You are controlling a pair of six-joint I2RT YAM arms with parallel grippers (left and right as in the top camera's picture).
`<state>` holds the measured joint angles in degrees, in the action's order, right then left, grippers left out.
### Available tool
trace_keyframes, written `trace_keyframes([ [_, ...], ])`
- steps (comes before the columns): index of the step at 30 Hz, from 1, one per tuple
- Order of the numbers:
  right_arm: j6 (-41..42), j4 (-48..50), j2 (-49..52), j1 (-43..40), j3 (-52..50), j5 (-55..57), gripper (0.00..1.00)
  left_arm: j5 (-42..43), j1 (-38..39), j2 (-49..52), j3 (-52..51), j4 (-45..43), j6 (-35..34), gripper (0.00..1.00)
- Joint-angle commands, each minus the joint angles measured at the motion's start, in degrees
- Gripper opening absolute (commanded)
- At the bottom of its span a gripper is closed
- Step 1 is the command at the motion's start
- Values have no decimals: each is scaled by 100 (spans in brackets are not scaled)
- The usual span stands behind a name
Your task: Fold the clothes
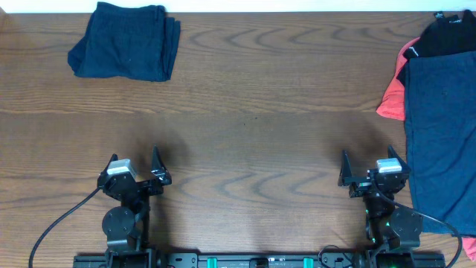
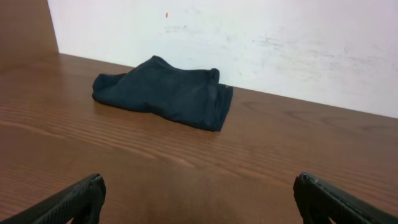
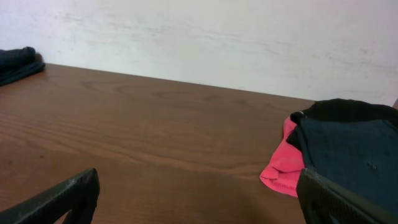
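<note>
Left fingers [image 1: 157, 162] spread wide, empty. Right fingers [image 1: 346, 167] also wide, empty. Both hover above the near edge of the desk [image 1: 253, 112].

The unfolded pile lies just off the outer side of the right fingers. The navy garment [image 1: 442, 134] is on top, long axis running away from the robot. A red garment [image 1: 392, 100] pokes out beneath it, and a black garment [image 1: 450, 33] lies at the far end. Right arm is clearly nearer, so it likely reaches outward and forward.

The folded bundle [image 1: 126, 41] lies well ahead of the left fingers and looks done.

Overhead shows the navy's full length. Right wrist catches its far end, the red edge, the black garment and part of the bundle. Left wrist sees only the bundle.
</note>
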<state>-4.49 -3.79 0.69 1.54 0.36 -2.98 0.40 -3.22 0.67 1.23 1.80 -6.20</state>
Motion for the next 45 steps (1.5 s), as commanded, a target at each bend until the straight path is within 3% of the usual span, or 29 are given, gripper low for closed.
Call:
trace_keyframes([
  [1,-70,-28,-35,-46,-4,-26,99,-219,-20,-44,-101,225,-52,98],
  [29,-68,20,-35,-46,-4,-46,99,-219,-20,-44,-101,225,-52,98],
  [31,247,179,-35,-39,-4,-433,99,-219,-20,-44,-101,225,-52,98],
  [37,2218,138,-35,-39,-4,-3477,99,-219,-20,-44,-101,225,-52,98],
  [45,3375,72,-35,-39,-4,-4048,99,-219,-20,-44,-101,225,-52,98],
])
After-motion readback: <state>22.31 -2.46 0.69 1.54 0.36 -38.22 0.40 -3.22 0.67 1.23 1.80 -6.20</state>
